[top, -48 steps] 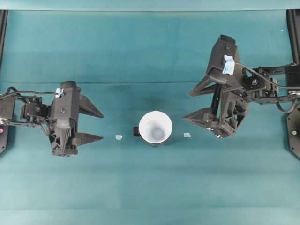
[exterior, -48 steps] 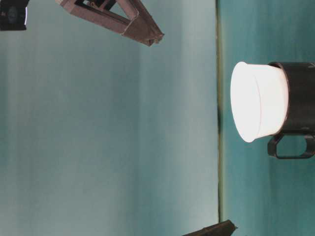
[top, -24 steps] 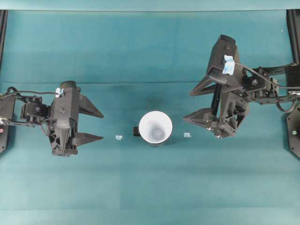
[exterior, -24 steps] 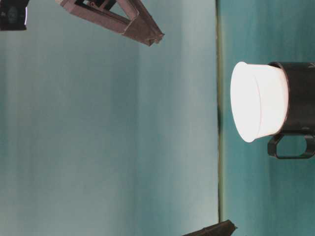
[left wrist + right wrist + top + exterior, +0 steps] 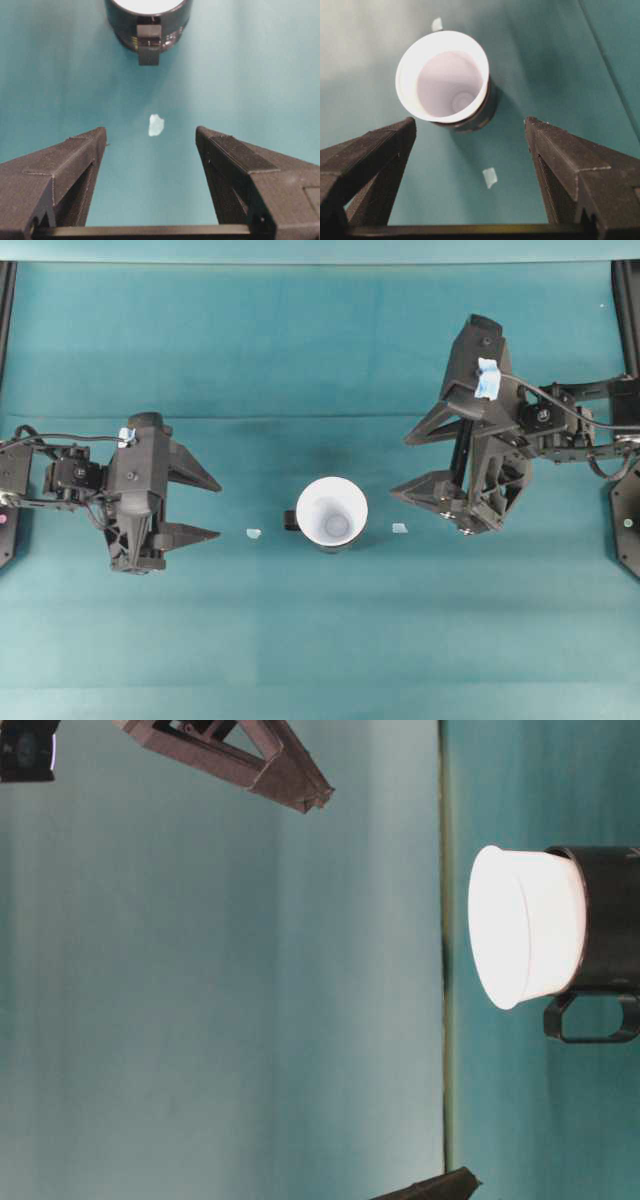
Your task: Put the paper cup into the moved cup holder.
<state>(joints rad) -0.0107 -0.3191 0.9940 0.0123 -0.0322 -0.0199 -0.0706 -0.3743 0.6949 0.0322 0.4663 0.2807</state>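
The white paper cup point(image 5: 331, 512) stands upright inside the black cup holder point(image 5: 290, 520) at the middle of the teal table. In the table-level view the paper cup point(image 5: 525, 925) rises well out of the cup holder point(image 5: 610, 920). My left gripper point(image 5: 219, 510) is open and empty, well to the left of the holder. Its view shows the holder point(image 5: 147, 30) with its tab handle facing my left gripper point(image 5: 150, 131). My right gripper point(image 5: 399, 466) is open and empty, just right of the cup. Its view looks down into the cup point(image 5: 442, 75) beyond my right gripper point(image 5: 470, 121).
Two small pale tape scraps lie on the cloth, one left of the holder point(image 5: 253, 533) and one right of it point(image 5: 400, 528). Black frame rails run along the table's left and right edges.
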